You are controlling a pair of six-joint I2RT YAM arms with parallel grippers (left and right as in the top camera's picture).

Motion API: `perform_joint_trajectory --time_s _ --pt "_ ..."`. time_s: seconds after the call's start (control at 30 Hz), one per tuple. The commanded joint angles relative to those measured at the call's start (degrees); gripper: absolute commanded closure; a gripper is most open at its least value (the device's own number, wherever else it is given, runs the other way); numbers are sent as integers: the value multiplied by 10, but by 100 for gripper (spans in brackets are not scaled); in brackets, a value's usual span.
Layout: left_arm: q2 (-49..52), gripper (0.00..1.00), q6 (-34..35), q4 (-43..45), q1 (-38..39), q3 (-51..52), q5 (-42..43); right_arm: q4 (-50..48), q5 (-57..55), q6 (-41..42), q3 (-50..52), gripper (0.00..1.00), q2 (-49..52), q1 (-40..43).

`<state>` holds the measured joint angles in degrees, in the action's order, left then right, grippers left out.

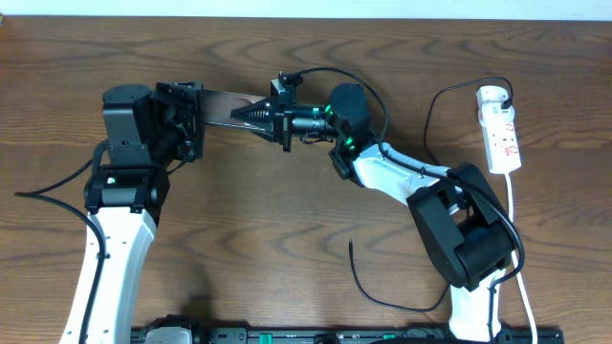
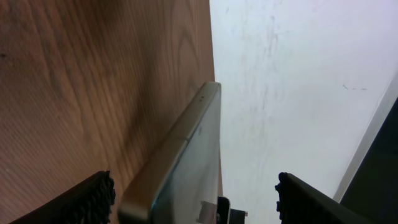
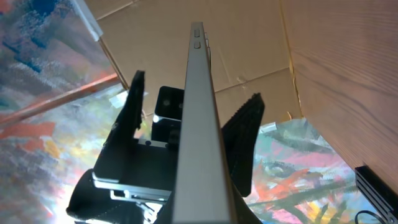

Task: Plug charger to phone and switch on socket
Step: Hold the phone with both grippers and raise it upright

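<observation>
The phone point(image 1: 222, 105) is held flat in the air between my two grippers, its bronze back showing. My right gripper point(image 1: 251, 113) is shut on its right end. My left gripper point(image 1: 198, 119) is open around its left end; in the left wrist view the phone point(image 2: 186, 155) is between the spread fingers point(image 2: 196, 199) with gaps on both sides. The right wrist view looks along the phone's edge point(image 3: 199, 112). The charger cable tip point(image 1: 350, 247) lies loose on the table. The cable's white adapter point(image 1: 491, 96) sits in the socket point(image 1: 504, 141) at the far right.
The black cable loops from the adapter past my right arm's elbow point(image 1: 464, 229) and curves along the table's front point(image 1: 387, 298). The socket's white cord point(image 1: 517, 253) runs down the right edge. The table's far edge is well behind the phone.
</observation>
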<state>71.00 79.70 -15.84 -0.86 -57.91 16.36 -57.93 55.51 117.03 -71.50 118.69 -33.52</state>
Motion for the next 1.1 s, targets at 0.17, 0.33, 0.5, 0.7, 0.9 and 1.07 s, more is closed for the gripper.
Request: perform_joint_trajectory --time_s 0.17,0.33,0.5,0.7,0.9,1.07 --pt "9 19 -9 7 -1 -13 -5 -21 -25 5 -5 99 -2 -5" --pt "10 19 -19 15 -1 -13 -5 -21 -36 5 -5 99 -2 -7" --pt "14 19 -27 23 -1 -13 -5 -21 -36 5 -5 99 -2 -7" --pt "19 19 -45 56 -1 -5 15 -21 -35 5 -5 99 -2 -7" --pt "19 19 -44 95 -1 18 23 -22 -35 5 -5 99 -2 -6" --pt "19 19 -45 108 -1 34 26 -24 -36 5 -5 99 -2 -5"
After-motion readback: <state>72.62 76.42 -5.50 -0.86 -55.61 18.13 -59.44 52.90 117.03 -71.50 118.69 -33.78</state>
